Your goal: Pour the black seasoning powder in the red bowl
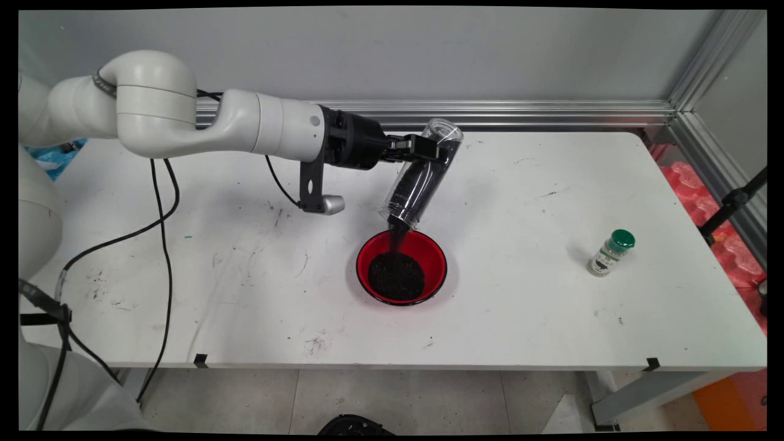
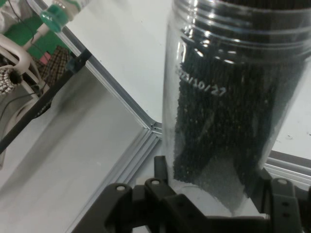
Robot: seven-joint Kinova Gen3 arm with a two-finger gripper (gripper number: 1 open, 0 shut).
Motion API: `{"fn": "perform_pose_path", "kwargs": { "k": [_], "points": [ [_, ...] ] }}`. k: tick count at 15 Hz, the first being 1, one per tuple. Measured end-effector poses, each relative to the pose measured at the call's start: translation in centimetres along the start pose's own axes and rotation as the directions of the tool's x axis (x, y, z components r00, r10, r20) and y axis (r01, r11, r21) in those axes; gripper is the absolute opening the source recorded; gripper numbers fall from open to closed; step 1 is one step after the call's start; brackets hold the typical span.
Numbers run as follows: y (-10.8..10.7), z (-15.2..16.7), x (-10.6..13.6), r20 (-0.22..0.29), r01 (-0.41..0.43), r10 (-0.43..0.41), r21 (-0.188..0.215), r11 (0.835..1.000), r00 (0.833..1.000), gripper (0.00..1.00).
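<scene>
Hand view: clear jar [image 2: 228, 121] of black grains, printed "/10/27".

Red round bowl [image 1: 402, 266] near centre of white worktop [image 1: 520, 306], dark granules [image 1: 395, 277] heaped inside. Clear plastic jar [image 1: 421, 174] tilted mouth-down above bowl's far rim, thin stream of granules falling from mouth into bowl. Black two-finger claw [image 1: 429, 149] clamped on jar from left. Small green-capped glass bottle [image 1: 610, 252] well apart to right, near worktop's right edge.
</scene>
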Motion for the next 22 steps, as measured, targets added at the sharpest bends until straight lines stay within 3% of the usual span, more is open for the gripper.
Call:
{"fn": "perform_pose_path", "kwargs": {
  "k": [22],
  "points": [
    [0.06,0.15,-0.05,-0.002,0.069,-0.069,-0.007,0.998,0.998,0.00]
  ]
}}
